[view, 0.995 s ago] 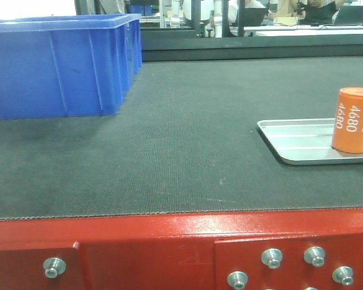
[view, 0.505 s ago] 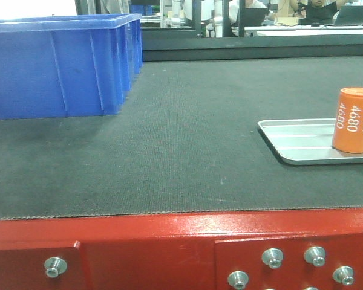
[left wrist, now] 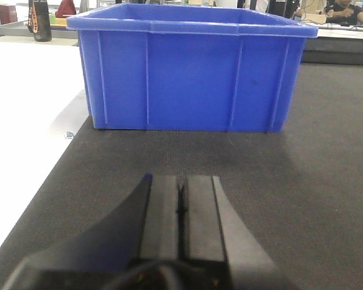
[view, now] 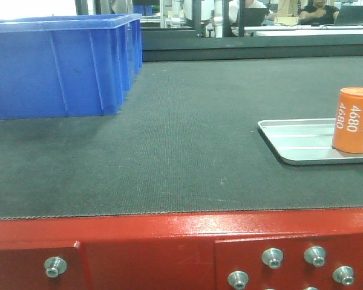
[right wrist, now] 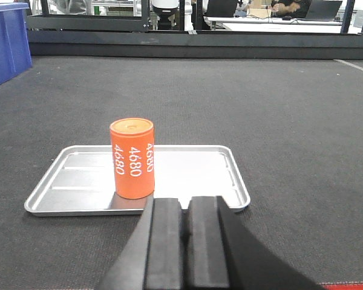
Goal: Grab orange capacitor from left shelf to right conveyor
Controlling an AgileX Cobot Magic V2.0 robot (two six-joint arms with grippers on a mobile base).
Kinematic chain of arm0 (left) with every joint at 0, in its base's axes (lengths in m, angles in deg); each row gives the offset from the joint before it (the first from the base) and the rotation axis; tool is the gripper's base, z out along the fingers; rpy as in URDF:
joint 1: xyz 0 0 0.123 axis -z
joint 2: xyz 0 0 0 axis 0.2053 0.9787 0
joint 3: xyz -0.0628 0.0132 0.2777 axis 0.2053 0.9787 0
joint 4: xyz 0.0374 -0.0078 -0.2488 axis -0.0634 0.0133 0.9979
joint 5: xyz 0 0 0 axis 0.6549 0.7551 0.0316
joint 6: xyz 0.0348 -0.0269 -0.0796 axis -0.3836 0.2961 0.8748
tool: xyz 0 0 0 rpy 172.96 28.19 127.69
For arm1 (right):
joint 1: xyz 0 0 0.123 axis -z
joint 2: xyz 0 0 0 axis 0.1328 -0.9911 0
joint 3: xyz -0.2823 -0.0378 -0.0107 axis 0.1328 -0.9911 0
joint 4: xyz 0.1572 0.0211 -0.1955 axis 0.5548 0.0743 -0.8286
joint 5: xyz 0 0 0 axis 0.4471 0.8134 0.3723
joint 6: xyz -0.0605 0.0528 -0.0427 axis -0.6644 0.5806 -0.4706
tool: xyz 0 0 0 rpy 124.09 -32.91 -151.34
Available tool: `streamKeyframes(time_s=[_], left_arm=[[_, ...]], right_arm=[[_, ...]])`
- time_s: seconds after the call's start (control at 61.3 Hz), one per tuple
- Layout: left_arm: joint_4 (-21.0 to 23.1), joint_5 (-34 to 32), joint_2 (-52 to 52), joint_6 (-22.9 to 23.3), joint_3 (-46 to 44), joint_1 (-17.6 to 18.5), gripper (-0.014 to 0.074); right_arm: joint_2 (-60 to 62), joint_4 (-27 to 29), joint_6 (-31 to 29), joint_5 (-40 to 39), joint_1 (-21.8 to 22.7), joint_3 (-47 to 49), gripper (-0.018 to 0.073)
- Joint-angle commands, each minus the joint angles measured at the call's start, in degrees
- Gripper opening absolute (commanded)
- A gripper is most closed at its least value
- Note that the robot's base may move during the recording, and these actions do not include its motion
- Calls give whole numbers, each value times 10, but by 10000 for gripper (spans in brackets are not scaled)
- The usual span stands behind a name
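With both pairs of fingers pressed together on nothing, the right gripper (right wrist: pixel 185 232) sat well back from the orange capacitor (right wrist: pixel 132 157) standing upright in the tray (right wrist: pixel 78 175) on the belt (view: pixel 187 151); a small forward nudge would not reach it.

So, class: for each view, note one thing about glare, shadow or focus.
Front view: glare on the red conveyor frame. Left wrist view: the blue bin casts a soft shadow; end effector blurred. Right wrist view: the silver tray glares white beside the orange capacitor.
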Motion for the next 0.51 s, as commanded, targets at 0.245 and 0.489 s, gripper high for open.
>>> streamKeyframes(time_s=[0.245,0.489], left_arm=[[1,-51,-7,1,-3,-1,-127],[1,-51,-7,1,-3,-1,-127]], right_arm=[[5,4,2,-52,2,2,56],[5,4,2,-52,2,2,56]])
